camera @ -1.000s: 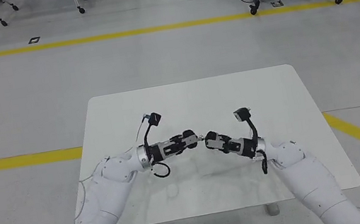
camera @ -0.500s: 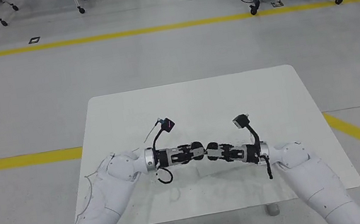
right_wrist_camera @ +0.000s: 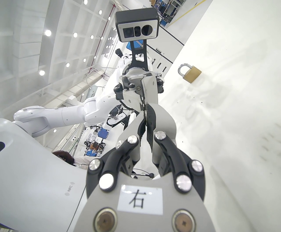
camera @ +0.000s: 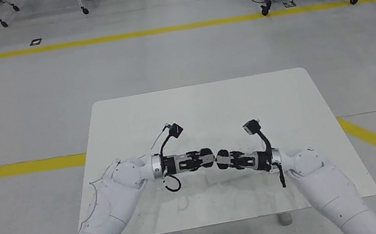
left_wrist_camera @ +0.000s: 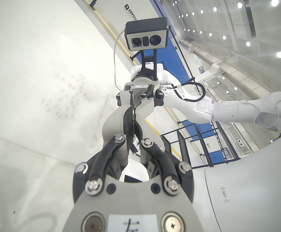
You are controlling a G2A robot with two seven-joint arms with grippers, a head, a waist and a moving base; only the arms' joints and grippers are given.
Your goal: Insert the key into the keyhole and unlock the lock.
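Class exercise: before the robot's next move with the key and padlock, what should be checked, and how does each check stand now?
1. Grip on the key: ok, thin metal sits between the shut left gripper and right gripper, which meet tip to tip.
2. Which gripper bears the key: cannot tell.
3. Place of the padlock: ok, lying flat on the table, apart from both grippers.
4. Padlock held steady: not ok, nothing grips it.
5. Direction of the keyhole: cannot tell.

The right gripper (right_wrist_camera: pixel 145 114), pressed shut, meets the left gripper (right_wrist_camera: pixel 142 101) tip to tip over the white table (right_wrist_camera: pixel 230 98), where a brass padlock with a silver shackle (right_wrist_camera: pixel 191 73) lies flat
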